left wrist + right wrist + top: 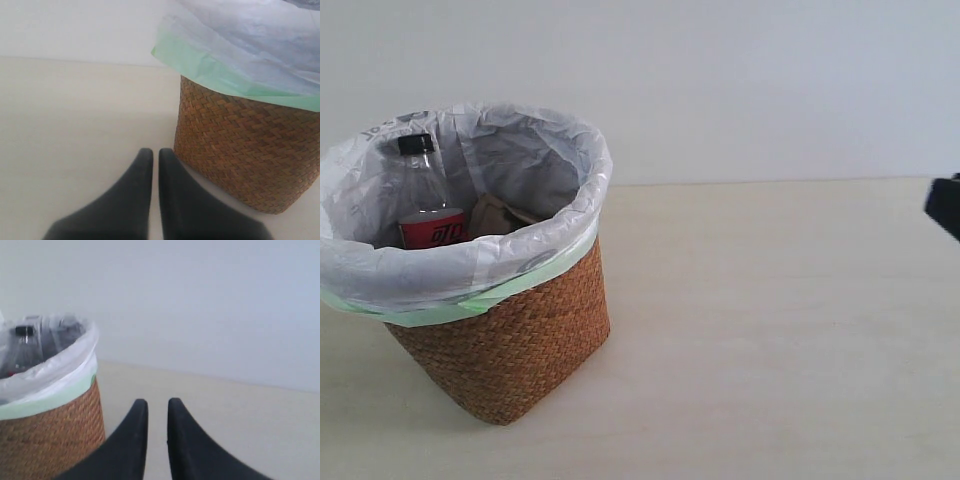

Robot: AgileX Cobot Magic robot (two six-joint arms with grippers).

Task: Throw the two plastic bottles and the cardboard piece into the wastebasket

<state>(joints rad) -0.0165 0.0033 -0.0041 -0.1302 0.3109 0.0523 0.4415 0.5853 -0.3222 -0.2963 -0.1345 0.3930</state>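
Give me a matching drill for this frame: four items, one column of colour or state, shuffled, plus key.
Items:
1. bottle cap
2. bottle label
3. wastebasket
4. left gripper

Descriptions:
A. brown woven
B. black, upright in the liner
C. fingers nearly together, holding nothing
D. red

Pairs: 1-B, 2-D, 3-A, 4-C

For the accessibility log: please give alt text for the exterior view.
A brown wicker wastebasket with a white bag liner stands on a pale table, holding a black-capped bottle with a red label and a tan cardboard piece.
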